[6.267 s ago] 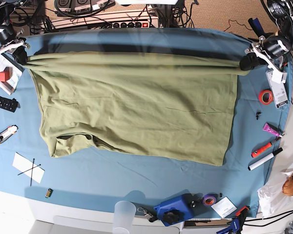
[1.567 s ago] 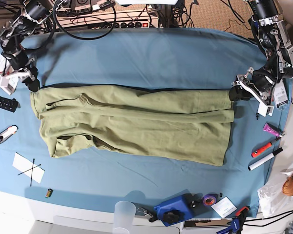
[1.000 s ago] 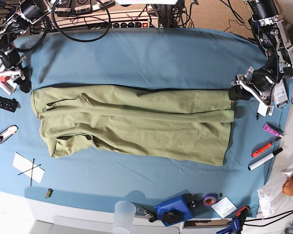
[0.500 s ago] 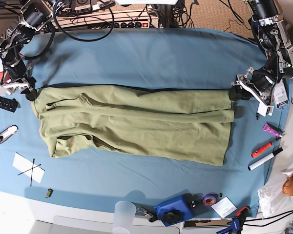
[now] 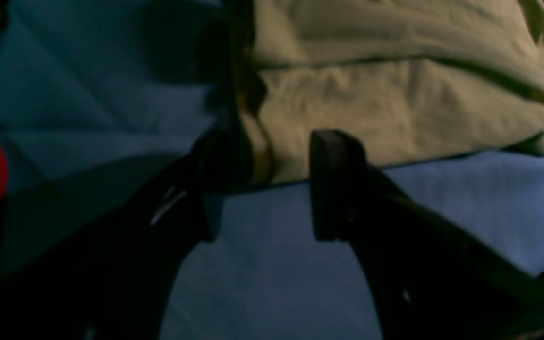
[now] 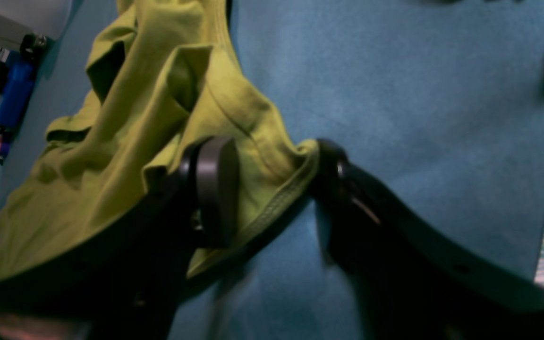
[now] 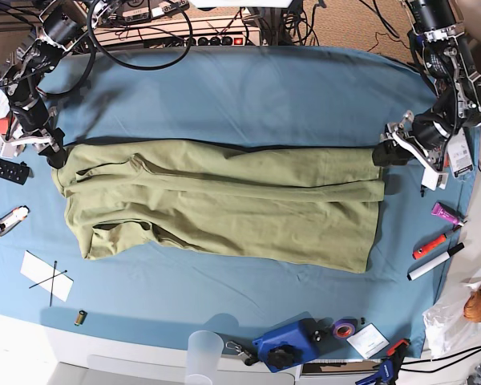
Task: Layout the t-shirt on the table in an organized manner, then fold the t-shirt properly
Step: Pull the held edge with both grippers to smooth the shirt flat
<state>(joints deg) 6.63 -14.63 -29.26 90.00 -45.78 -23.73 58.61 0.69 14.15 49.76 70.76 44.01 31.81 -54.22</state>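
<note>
The t-shirt (image 7: 224, 204) is lying folded lengthwise across the middle of the table (image 7: 248, 88). The right gripper (image 6: 267, 184) is straddling its collar-end corner, fingers apart. The left gripper (image 5: 258, 184) is sitting spread at the hem corner, possibly touching.

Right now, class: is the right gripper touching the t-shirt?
Touching. In the right wrist view the right gripper stands open around a bunched corner of the t-shirt, and the hem rests against both fingers.
</note>
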